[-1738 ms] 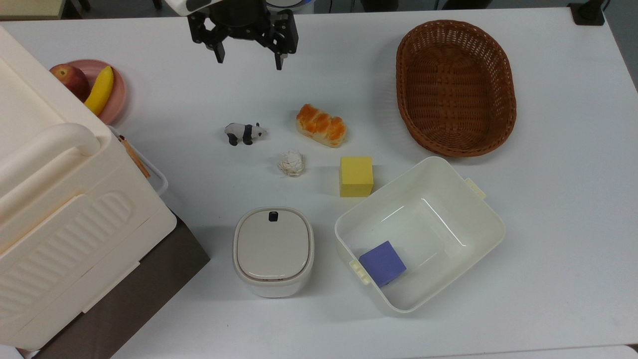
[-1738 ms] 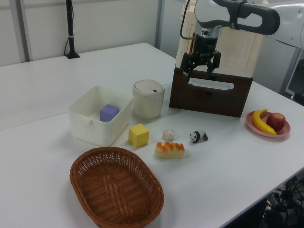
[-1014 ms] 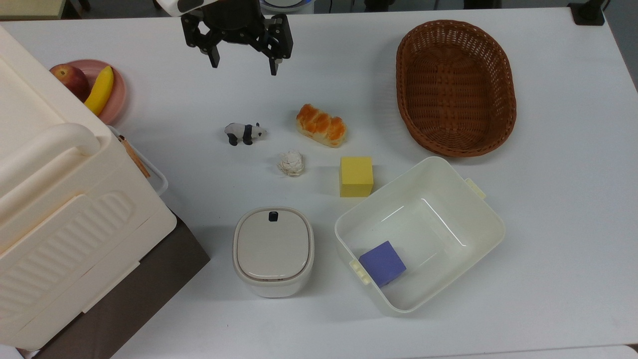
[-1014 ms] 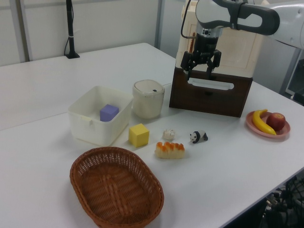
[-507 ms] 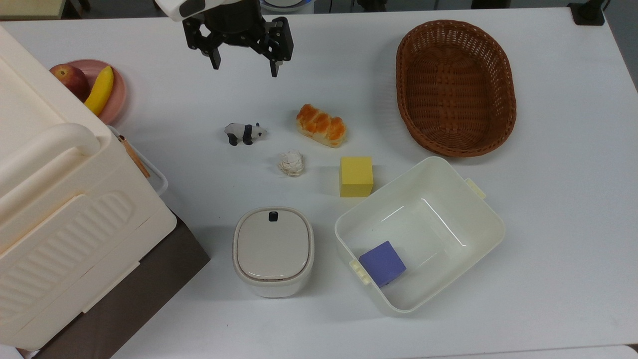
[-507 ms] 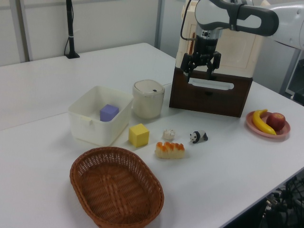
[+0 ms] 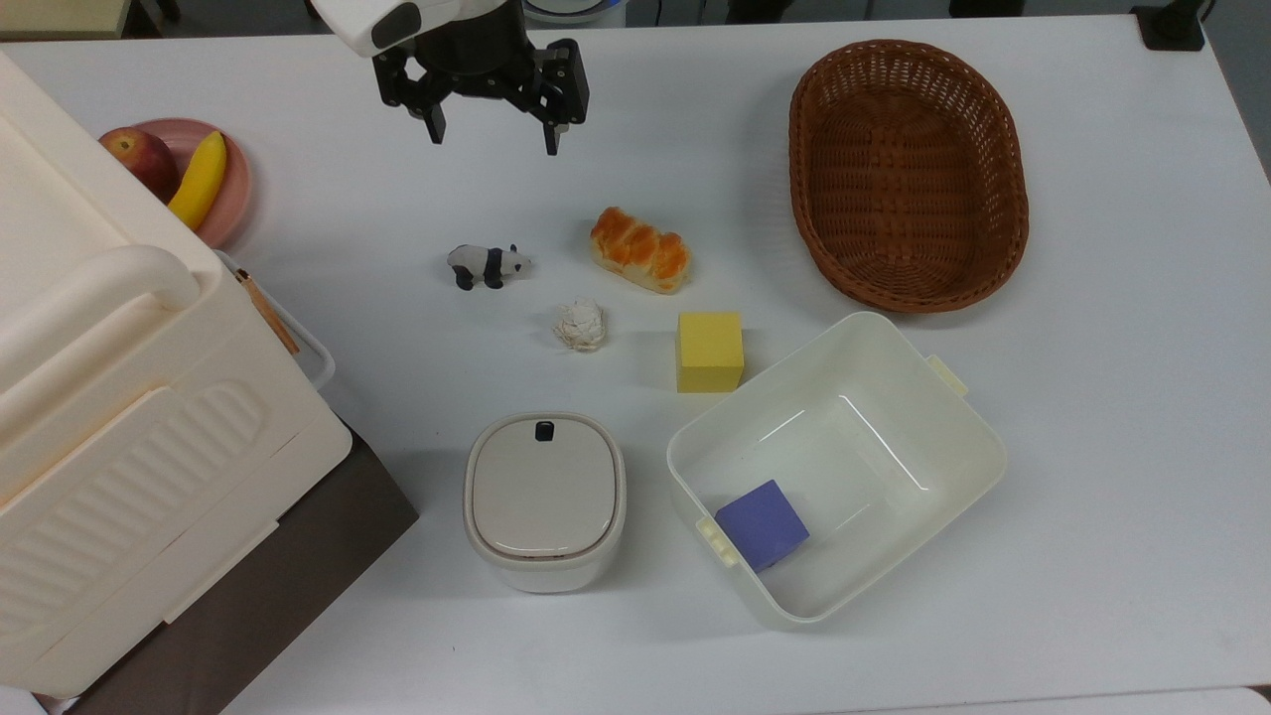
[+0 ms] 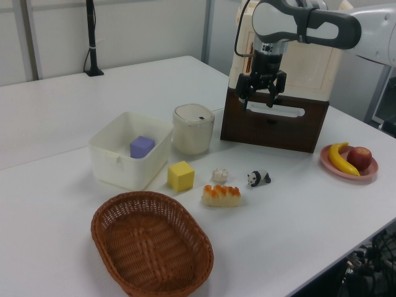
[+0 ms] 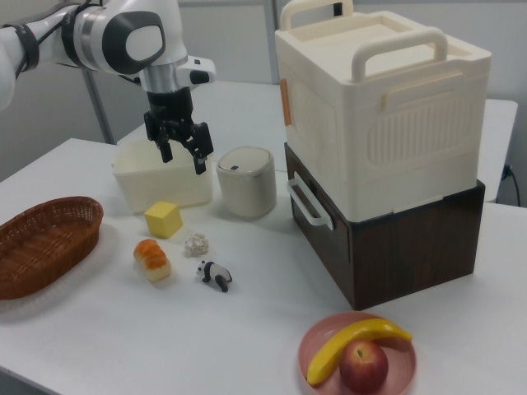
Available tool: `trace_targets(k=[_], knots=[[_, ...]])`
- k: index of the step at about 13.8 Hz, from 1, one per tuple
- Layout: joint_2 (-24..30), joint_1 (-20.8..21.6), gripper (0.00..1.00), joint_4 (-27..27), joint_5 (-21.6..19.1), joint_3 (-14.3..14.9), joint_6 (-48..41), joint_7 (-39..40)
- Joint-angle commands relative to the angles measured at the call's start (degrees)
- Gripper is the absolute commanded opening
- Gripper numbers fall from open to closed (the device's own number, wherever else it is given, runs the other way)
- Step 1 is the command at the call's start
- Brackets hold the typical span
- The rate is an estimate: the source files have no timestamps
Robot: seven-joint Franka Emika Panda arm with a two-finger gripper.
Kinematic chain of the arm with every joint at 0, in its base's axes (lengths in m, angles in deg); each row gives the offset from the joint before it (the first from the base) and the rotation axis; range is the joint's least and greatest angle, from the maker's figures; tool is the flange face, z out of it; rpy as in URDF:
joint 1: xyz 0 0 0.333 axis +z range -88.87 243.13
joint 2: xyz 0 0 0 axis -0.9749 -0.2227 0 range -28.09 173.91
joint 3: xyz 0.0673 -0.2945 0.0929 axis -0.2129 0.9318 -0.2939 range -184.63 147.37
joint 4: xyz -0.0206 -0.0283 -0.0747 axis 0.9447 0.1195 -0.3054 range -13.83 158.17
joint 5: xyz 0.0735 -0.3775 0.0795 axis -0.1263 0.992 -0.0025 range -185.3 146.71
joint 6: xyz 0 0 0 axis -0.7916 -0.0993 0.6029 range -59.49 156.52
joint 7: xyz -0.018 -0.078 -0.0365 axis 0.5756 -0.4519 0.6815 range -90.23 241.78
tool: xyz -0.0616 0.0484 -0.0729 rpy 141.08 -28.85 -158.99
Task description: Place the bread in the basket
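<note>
You are in the approach: your tool (image 7: 493, 127) hangs wide open and empty, well apart from the bread (image 7: 640, 249), which lies on the table (image 7: 1092, 397) beside the basket (image 7: 908, 171); next, descend over the bread

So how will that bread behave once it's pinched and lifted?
The bread looks small, so probably light. Its glossy, lumpy top may slip in a shallow pinch. It lies flat and oblong, so it likely won't roll. The open tool looks wide enough.
</note>
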Motion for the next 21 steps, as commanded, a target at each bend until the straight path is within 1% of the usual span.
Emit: trace_targets(k=[1, 3, 14, 19, 21], knots=[[0.83, 0.32, 0.99, 1.42, 0.07, 0.31, 1.24, 1.37], [0.83, 0.14, 1.0, 1.42, 0.07, 0.31, 1.24, 1.37], [0.65, 0.05, 1.0, 1.24, 0.25, 0.4, 1.24, 2.51], [0.74, 0.05, 1.0, 0.98, 0.16, 0.48, -1.66, 3.82], [0.65, 0.14, 1.0, 0.98, -0.54, 0.4, -1.92, 6.54]])
